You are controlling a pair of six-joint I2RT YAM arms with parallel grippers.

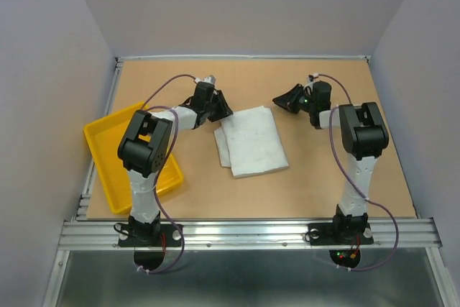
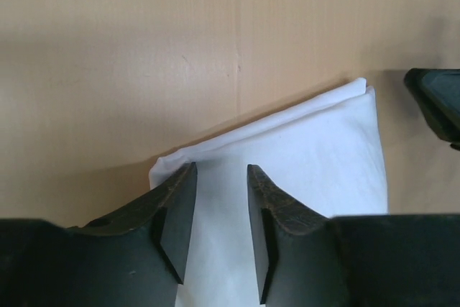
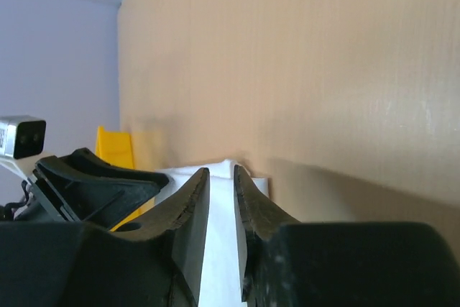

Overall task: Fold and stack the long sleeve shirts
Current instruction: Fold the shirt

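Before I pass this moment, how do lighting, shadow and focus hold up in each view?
Top external: even and sharp, but the shirt is washed out, its folds faint. Left wrist: the left gripper is dark and soft-edged; the shirt casts a soft shadow on the table. Right wrist: tilted, the right gripper blurred, pale sheen on the table.

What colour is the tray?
The tray is bright yellow, clearest in the top external view.

Folded shirt (image 1: 251, 141) on table (image 1: 323, 185); tray (image 1: 104, 157) left
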